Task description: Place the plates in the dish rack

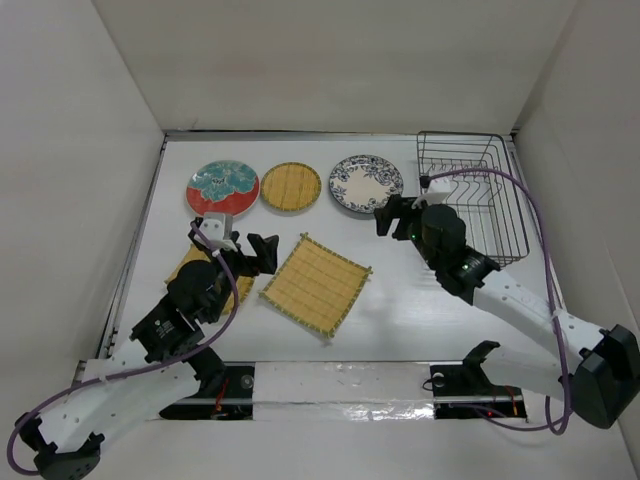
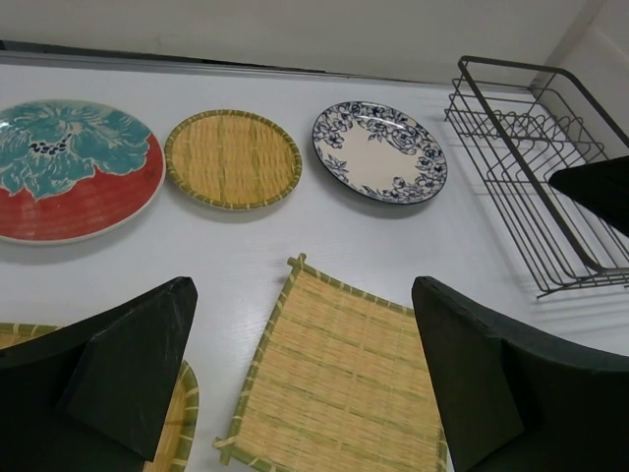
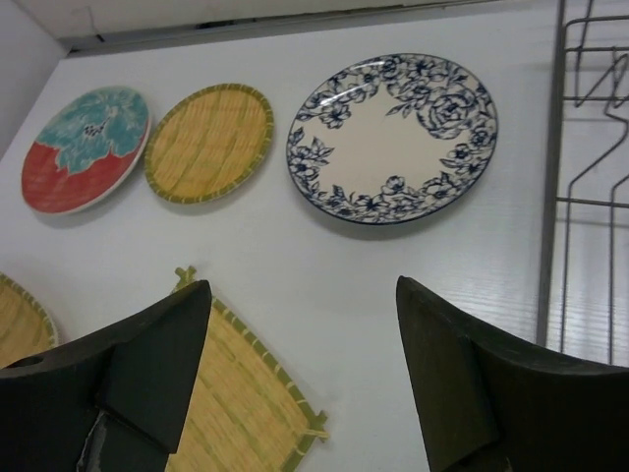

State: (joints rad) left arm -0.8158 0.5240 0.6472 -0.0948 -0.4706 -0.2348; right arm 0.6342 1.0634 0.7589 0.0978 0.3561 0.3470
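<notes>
Left pincer (image 2: 303,295): my jaws wide, empty, by square mat (image 2: 344,393);
Right pincer (image 3: 303,290): mine too, wide, near floral plate (image 3: 393,128)

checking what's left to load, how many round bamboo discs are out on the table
2. One bamboo disc lies in the back row between the teal plate and the floral plate; the second disc lies front left, partly hidden under the left arm.
</notes>
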